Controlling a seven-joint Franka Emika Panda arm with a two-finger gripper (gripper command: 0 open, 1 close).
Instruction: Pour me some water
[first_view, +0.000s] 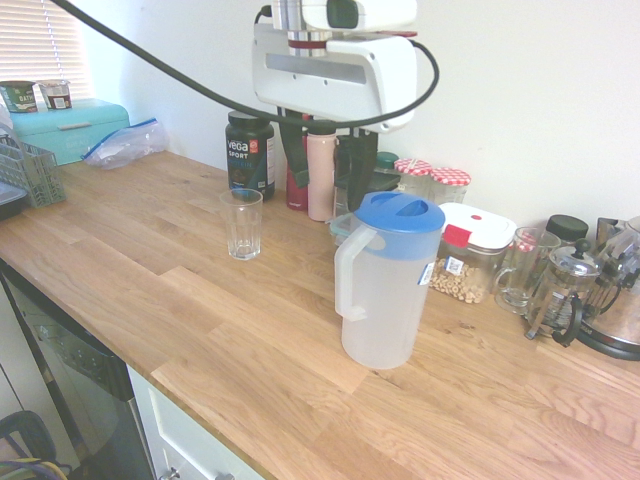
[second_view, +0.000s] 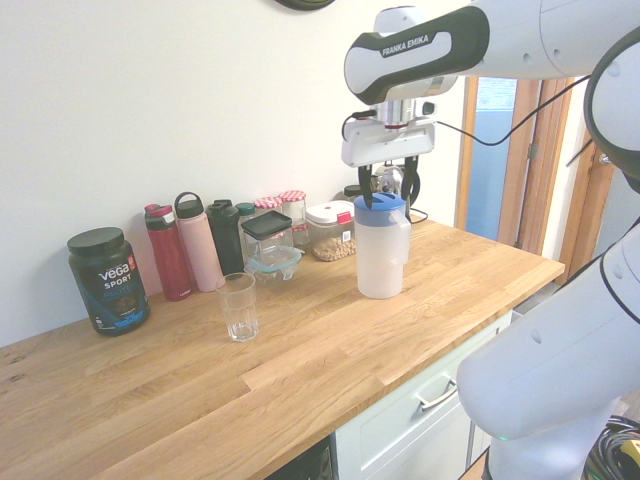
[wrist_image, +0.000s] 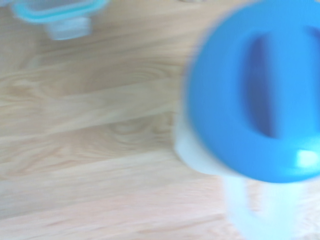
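Sides here are as I see them in the first exterior view. My white arm reaches over the long wooden counter, with the gripper pointing down close to the pitcher's top. Its two dark fingers are spread well apart with nothing pinched between them; I can't tell whether either one touches the lid.

At the far left I see a teal box with two small tubs on top, and a clear plastic bag beside it.

The tall frosted pitcher stands upright right of the counter's middle, its blue lid on and its pale loop handle facing left. That is where my water should be, but I can't make out a water level through the cloudy wall.

Along the wall, left to right, I have the black Vega tub, red bottle, pink bottle and black shaker. A white-lidded container sits behind the pitcher to the right, near a French press.

The drinking glass stands upright, left of the pitcher and apart from it. Smallest are two jars with red-checked lids, by the wall.
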